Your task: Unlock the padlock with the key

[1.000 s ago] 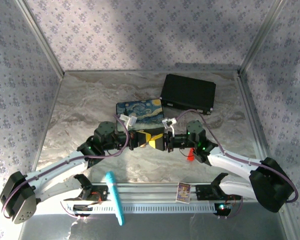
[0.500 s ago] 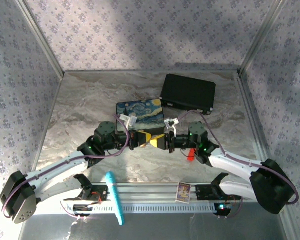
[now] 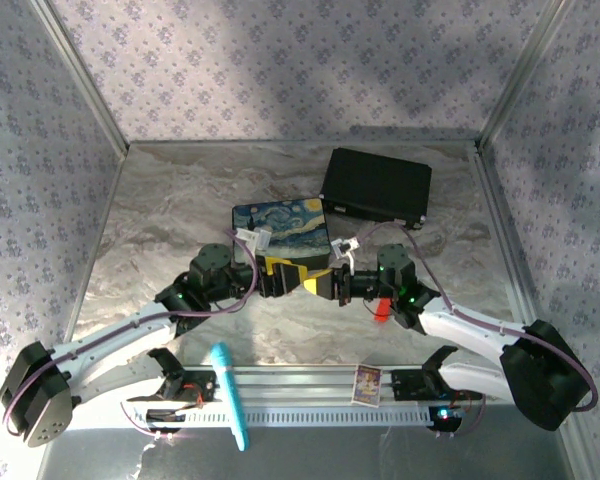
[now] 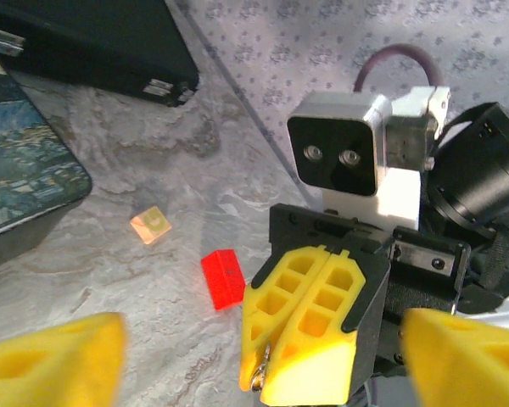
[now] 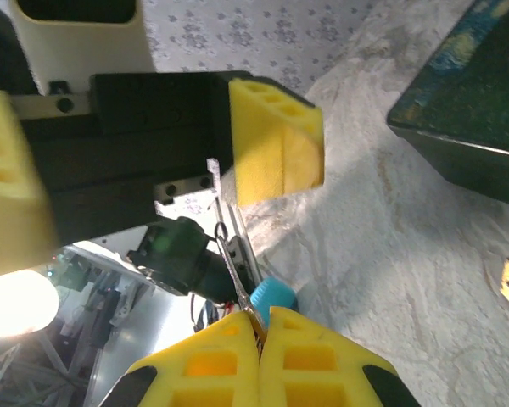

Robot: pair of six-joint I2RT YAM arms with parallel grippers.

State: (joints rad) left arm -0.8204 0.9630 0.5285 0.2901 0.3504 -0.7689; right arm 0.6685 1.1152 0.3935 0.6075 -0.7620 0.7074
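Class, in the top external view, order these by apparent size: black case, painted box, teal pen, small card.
1. black case
2. painted box (a close second; partly covered)
3. teal pen
4. small card

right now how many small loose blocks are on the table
2: a red block, and a tan cube just apart from it toward the painted box. More may be hidden.
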